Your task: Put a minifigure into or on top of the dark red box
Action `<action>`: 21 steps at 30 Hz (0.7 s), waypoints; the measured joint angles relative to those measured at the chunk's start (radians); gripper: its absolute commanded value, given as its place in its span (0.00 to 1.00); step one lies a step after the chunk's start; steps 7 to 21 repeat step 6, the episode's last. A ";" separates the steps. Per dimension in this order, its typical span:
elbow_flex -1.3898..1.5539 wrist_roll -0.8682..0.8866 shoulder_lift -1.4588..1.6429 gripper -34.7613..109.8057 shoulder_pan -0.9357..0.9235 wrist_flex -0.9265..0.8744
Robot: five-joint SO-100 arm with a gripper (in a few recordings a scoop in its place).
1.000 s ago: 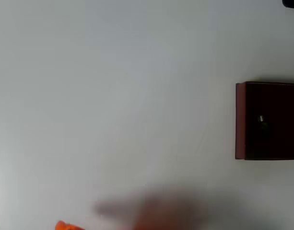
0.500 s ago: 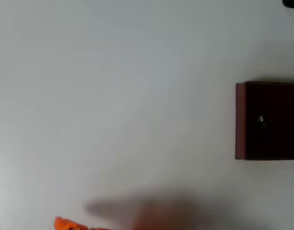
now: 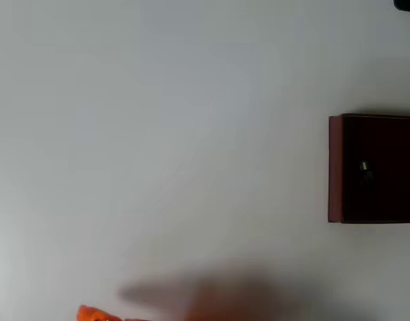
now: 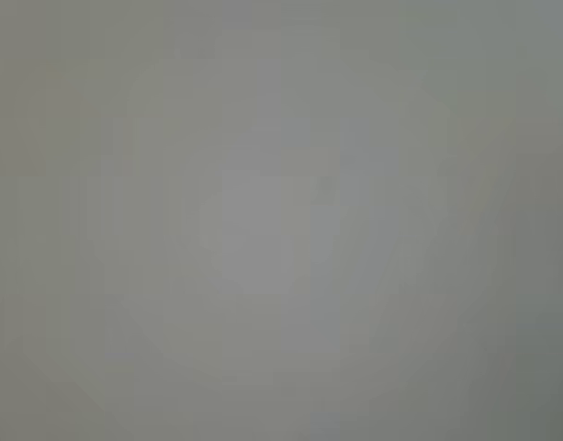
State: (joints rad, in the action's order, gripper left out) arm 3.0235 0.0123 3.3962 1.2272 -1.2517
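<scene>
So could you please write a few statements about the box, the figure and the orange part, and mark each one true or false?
1. The dark red box sits at the right edge of the overhead view. True.
2. The minifigure lies on the bare table left of the box. False: it is inside the box.
3. An orange arm part shows at the bottom edge. True.
4. The box is tipped on its side. False: its opening faces up.
</scene>
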 measured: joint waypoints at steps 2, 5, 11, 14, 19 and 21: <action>0.000 -0.003 0.000 0.26 0.000 0.000; 0.000 -0.003 0.000 0.26 0.000 0.000; 0.000 -0.003 0.000 0.26 0.000 0.000; 0.000 -0.003 0.000 0.26 0.000 0.000; 0.000 -0.003 0.000 0.26 0.000 0.000; 0.000 -0.003 0.000 0.26 0.000 0.000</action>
